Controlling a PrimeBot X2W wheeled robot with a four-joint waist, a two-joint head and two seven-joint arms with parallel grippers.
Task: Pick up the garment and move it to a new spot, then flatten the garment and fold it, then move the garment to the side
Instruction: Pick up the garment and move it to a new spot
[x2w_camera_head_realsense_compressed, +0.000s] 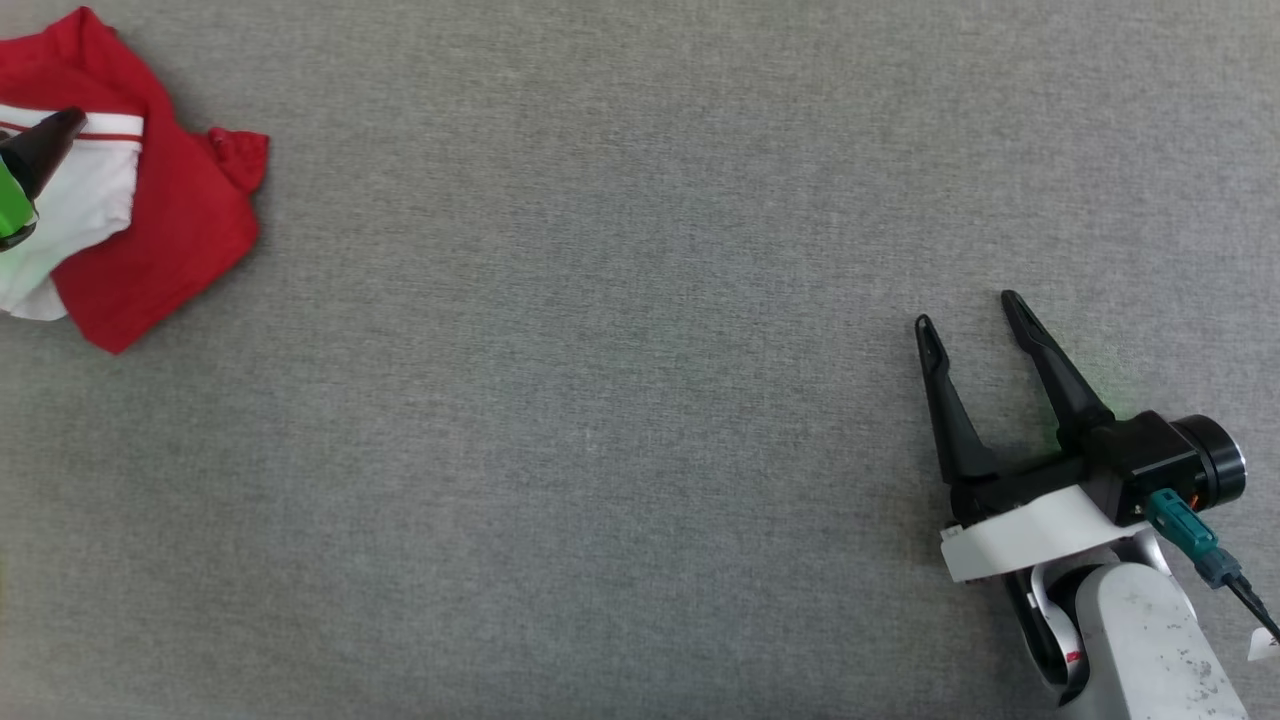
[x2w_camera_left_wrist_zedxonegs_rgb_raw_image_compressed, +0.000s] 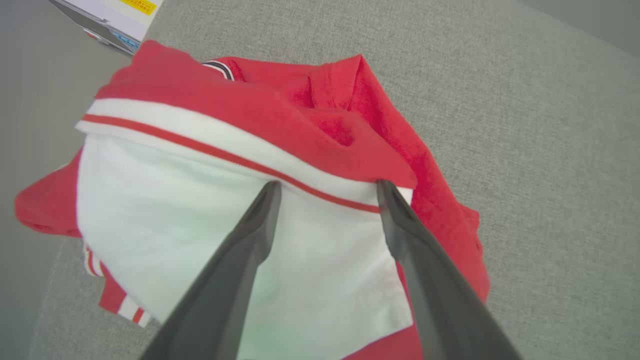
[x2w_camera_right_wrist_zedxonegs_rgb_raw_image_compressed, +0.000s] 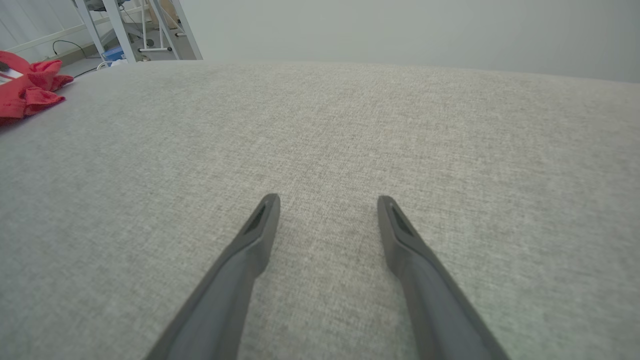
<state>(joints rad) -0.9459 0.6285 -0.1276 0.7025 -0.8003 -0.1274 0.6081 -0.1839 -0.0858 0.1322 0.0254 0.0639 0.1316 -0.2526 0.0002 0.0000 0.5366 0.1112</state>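
In the head view the left edge at 10 o'clock cuts off the garment (x2w_camera_head_realsense_compressed: 170, 230) and most of the left gripper (x2w_camera_left_wrist_zedxonegs_rgb_raw_image_compressed: 327, 186) beyond 1 dark finger (x2w_camera_head_realsense_compressed: 48, 140), while the left wrist view's white thing (x2w_camera_left_wrist_zedxonegs_rgb_raw_image_compressed: 112, 20) at 11 o'clock is cropped, its yellow label (x2w_camera_left_wrist_zedxonegs_rgb_raw_image_compressed: 137, 6) too blurred to read.

I take this for a robotics lab or test room, not a home. The worktop (x2w_camera_right_wrist_zedxonegs_rgb_raw_image_compressed: 350, 125) I work over is a broad slab covered in plain grey woven cloth. Past its far edge I see white metal frame legs (x2w_camera_right_wrist_zedxonegs_rgb_raw_image_compressed: 117, 25), a dark cable (x2w_camera_right_wrist_zedxonegs_rgb_raw_image_compressed: 67, 44) looping low by the wall, something blue (x2w_camera_right_wrist_zedxonegs_rgb_raw_image_compressed: 112, 52) at the foot of the frames, and a bare pale wall (x2w_camera_right_wrist_zedxonegs_rgb_raw_image_compressed: 400, 25). A white carton with a yellow label (x2w_camera_left_wrist_zedxonegs_rgb_raw_image_compressed: 112, 17) sits just off the worktop's edge.
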